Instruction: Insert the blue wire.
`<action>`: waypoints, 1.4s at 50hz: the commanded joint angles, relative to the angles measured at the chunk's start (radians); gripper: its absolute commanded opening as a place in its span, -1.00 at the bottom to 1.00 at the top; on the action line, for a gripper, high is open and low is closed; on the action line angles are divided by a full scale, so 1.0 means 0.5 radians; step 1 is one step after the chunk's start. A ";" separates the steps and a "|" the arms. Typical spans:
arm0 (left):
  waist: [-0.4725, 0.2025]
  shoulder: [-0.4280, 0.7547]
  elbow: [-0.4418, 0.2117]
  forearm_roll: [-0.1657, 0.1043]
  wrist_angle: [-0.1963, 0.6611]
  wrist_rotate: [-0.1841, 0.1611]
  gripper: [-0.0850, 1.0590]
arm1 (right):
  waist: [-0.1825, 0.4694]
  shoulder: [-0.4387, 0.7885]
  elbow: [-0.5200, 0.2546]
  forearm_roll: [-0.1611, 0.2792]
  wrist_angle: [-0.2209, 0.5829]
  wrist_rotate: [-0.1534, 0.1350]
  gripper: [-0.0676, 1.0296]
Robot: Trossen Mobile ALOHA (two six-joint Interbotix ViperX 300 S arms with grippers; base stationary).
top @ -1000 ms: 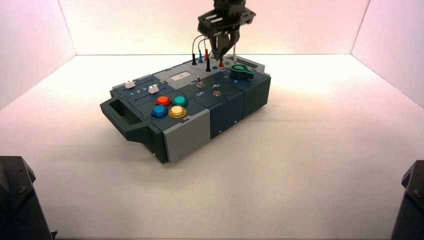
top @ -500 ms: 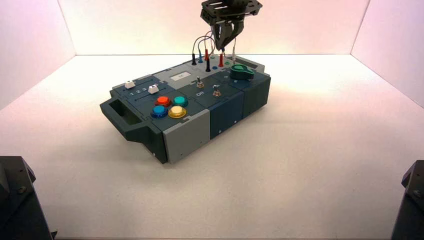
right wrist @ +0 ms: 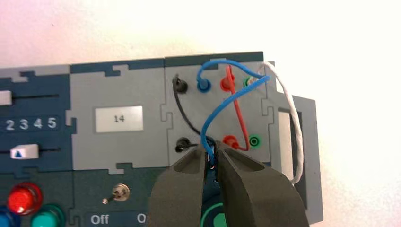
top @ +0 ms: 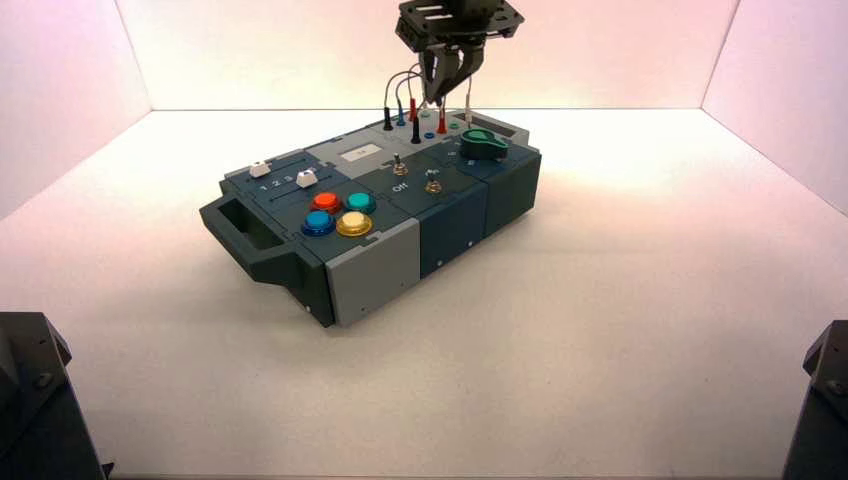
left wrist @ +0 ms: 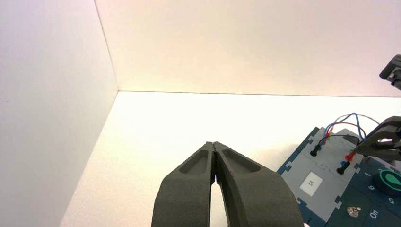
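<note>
The blue wire [right wrist: 222, 106] arches over the grey jack panel at the far end of the box [top: 450, 230]. One blue plug [right wrist: 204, 85] sits in the blue socket of the back row. My right gripper [right wrist: 211, 158] is shut on the wire's other end and holds it just above the front row, between the black plug [right wrist: 181, 145] and the red plug [right wrist: 230, 141]. The high view shows this gripper [top: 441, 95] raised above the jacks. My left gripper [left wrist: 215, 146] is shut and empty, off to the box's left.
A red wire [right wrist: 239, 113], a black wire [right wrist: 182, 113] and a white wire [right wrist: 293, 123] also cross the jack panel. A green knob [top: 484, 143] stands beside it. Toggle switches [top: 400, 166], coloured buttons [top: 338, 212] and sliders [right wrist: 23, 152] lie nearer me.
My right gripper has barely moved and is still close above the jacks, still holding the blue wire's end. The left gripper has not moved.
</note>
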 commanded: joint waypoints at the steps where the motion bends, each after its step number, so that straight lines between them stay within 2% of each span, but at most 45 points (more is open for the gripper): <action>1: 0.025 0.009 -0.074 0.003 -0.028 0.003 -0.91 | 0.021 -0.095 -0.028 0.034 -0.018 0.006 -0.92; 10: 0.025 0.009 -0.067 0.003 -0.028 0.003 -0.91 | 0.040 -0.095 0.000 0.064 -0.043 0.006 -0.92; 30: 0.025 0.003 -0.067 0.003 -0.028 0.006 -0.91 | 0.040 -0.080 0.055 0.086 -0.212 0.009 -0.92; 70: 0.025 0.003 -0.064 0.003 -0.034 0.003 -0.91 | 0.040 -0.043 0.147 0.166 -0.347 0.009 -0.92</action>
